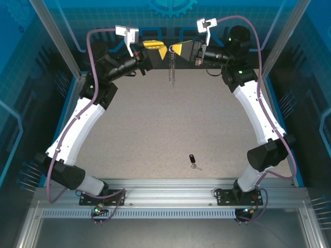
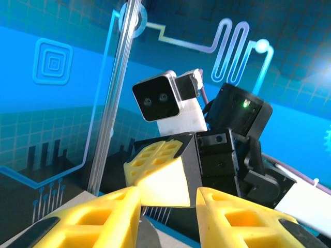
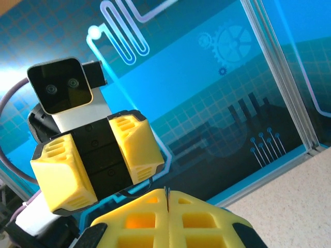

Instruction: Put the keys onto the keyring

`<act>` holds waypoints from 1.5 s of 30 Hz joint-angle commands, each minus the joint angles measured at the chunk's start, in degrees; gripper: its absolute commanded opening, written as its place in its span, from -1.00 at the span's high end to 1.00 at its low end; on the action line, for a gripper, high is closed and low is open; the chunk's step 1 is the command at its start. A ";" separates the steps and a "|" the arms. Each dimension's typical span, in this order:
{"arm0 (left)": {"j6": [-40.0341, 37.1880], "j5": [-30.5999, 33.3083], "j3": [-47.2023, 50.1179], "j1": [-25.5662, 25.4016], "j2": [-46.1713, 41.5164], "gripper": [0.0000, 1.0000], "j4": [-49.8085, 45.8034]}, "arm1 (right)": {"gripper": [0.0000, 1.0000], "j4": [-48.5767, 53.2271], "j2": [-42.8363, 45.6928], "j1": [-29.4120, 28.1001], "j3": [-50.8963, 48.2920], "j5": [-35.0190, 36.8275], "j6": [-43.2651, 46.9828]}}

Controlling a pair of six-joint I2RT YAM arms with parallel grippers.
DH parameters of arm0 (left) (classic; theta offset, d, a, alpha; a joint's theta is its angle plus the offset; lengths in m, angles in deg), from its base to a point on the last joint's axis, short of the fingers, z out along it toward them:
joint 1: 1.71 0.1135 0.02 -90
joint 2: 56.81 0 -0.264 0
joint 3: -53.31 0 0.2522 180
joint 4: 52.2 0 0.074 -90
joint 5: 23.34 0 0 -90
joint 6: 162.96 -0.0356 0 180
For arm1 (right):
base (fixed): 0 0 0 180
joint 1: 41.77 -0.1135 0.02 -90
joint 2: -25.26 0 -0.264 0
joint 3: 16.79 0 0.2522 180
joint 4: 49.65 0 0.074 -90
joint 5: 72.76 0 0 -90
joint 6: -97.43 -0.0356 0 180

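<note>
1. Left gripper (image 1: pixel 159 50): held up at the far end of the table (image 1: pixel 150 129). In the left wrist view its yellow fingers stand apart with nothing between them.
2. Right gripper (image 1: pixel 176 50): faces the left one, tip to tip, just beside it. In the right wrist view its pads are pressed together, with a thin dark edge showing in the seam. I judge it clamped on the keyring (image 1: pixel 169 55). The loop is mostly hidden between the two sets of tips, so its orientation can't be told.
3. Chain (image 1: pixel 172 70): hangs straight down from the spot where the tips meet, its end free above the tabletop.
4. Key (image 1: pixel 193 160): lies flat on the table toward the near edge, well apart from both grippers and touching neither.
5. Key's long axis: runs roughly far to near with a slight tilt. The black head is on the far side and the silver blade points toward the arm bases.
6. Deciding relation: from both grippers the key lies back toward the bases and down on the table.
   - It sits right of centre, so it is nearer the right arm's base than the left's.
   - The right gripper is occupied and the left is empty and spread. My judgement is that the left gripper takes over the keyring and the pickup then falls to the right arm, which is nearer the key.
   - The fingers should close across the black head.
7. Count: one key, one keyring, one chain, two grippers.
</note>
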 commanded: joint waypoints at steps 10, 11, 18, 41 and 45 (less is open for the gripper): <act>15.42 -2.36 -0.81 -0.03 2.99 0.36 8.31 | 1.00 -20.62 -0.27 -0.02 0.58 4.00 -13.53; 16.17 -2.38 -0.79 -0.02 3.16 0.36 9.23 | 1.00 -20.78 -0.47 -0.13 1.04 4.15 -13.70; 20.40 -1.58 -0.12 -0.10 3.95 0.36 15.21 | 1.00 -20.67 -1.44 -0.91 1.84 4.78 -13.84; 21.39 -1.50 -1.43 -0.88 6.33 0.56 18.47 | 1.00 -21.23 -2.62 -2.33 1.88 5.00 -14.81; 21.47 -1.45 -1.33 -0.91 6.48 0.73 19.55 | 1.00 -20.96 -2.55 -2.40 1.57 4.90 -14.90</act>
